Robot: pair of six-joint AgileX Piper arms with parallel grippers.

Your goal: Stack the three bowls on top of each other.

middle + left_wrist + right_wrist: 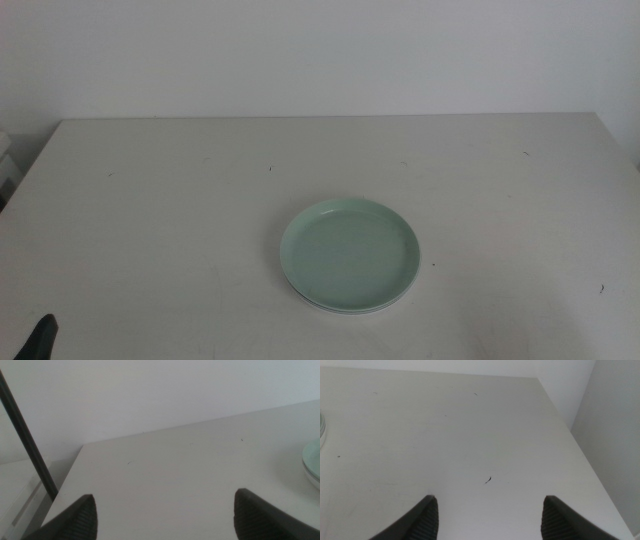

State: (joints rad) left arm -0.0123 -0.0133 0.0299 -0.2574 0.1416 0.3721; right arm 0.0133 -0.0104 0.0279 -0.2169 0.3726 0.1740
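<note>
So there's a plain white wall (pixel 320 50) sitting behind a matte white table (pixel 150 220) that has a few tiny dark specks and scuffs on it. A bit right of centre, toward the near edge, the stack of bowls is sitting: the pale mint green shallow round bowl (pixel 350 253) is lying on top, upright and flat, and a thin white rim of another plate-like bowl (pixel 345 309) is peeking out underneath along the near side. Can't honestly make out a separate grey-blue one from the middle view, the edges are too thin to sort out.

The left gripper (pixel 165 512) is waiting off at the near left corner of the table; in the middle view only a dark tip (pixel 42 336) is poking up at the bottom left. In its own wrist view its two dark ribbed jaws are standing wide apart with nothing between them, just bare table, and the edge of the bowl stack (pixel 312 464) is showing off to the side, well apart from it.

The right gripper (pixel 490 517) isn't showing in the middle view. In its wrist view it's hanging over the right end of the table near the edge, jaws part open and holding nothing, with a little dark mark (pixel 488 479) on the surface ahead of them.
</note>
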